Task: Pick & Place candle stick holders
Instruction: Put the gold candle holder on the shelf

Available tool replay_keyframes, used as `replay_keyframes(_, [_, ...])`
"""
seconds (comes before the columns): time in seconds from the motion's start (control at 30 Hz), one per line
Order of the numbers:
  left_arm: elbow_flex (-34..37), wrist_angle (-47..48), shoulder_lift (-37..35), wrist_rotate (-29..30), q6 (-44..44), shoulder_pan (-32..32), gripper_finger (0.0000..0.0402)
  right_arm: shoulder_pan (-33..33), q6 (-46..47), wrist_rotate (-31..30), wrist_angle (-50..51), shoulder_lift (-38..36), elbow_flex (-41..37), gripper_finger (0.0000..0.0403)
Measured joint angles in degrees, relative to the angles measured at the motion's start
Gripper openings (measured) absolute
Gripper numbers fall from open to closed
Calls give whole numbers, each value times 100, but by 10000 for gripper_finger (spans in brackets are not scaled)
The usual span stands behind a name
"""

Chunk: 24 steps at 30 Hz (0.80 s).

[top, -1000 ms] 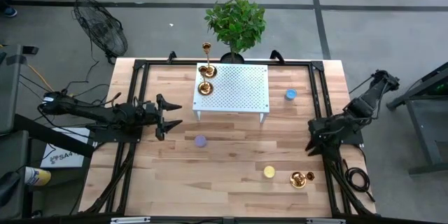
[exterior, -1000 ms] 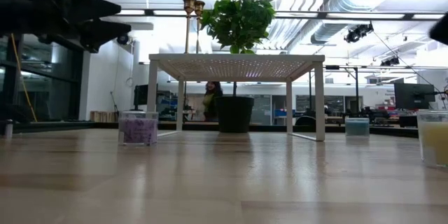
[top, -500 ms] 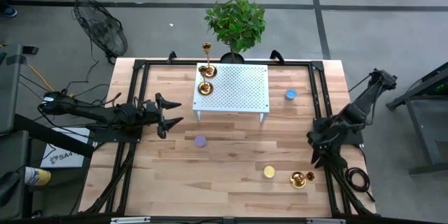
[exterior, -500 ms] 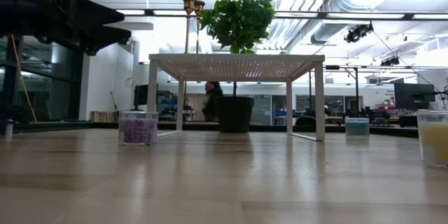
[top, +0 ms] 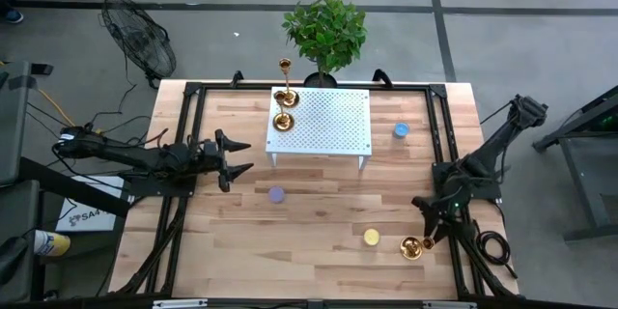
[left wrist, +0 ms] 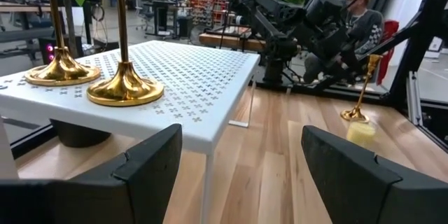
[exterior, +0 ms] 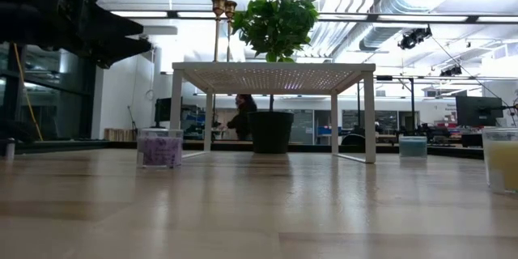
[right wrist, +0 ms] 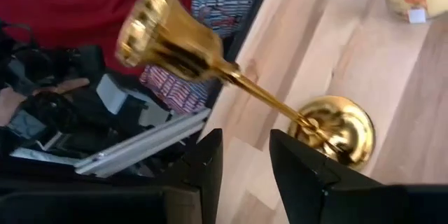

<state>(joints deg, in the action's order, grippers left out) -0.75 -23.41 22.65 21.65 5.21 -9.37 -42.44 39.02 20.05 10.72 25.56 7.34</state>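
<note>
Step in hand: approach to pick. Right gripper (top: 432,224) just above third candle stick holder (top: 413,247) at near right table edge; jaws slightly parted, empty. Next: straddle thin polished brass stem, close. Left gripper (top: 241,155) waits, jaws wide. Farther: two holders (top: 283,106) on perforated white stand (top: 333,121).

Wooden table (top: 319,222) carried: white rack (top: 323,123) far centre; purple candle (top: 277,194) centre-left; blue candle (top: 401,130) far right; yellow candle (top: 372,238) and one brass holder (top: 413,247) near right.
</note>
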Motion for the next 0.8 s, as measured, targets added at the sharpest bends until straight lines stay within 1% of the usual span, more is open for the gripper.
replay_keyframes(0.1, [0,18,0,0,0,0,291,0,-154,-54,-18,0,-86,114])
replay_keyframes(0.3, [0,121,-2,0,0,0,292,0,-805,-446,-163,0,-86,114])
replay_keyframes(0.43, [0,140,0,2,0,0,292,-53,-1070,-629,-161,0,-86,114])
replay_keyframes(0.6, [0,137,0,2,0,0,291,-410,-1124,-975,-202,0,-86,114])
replay_keyframes(0.8, [0,135,0,2,1,0,291,-945,-1106,-1633,-381,0,-86,114])
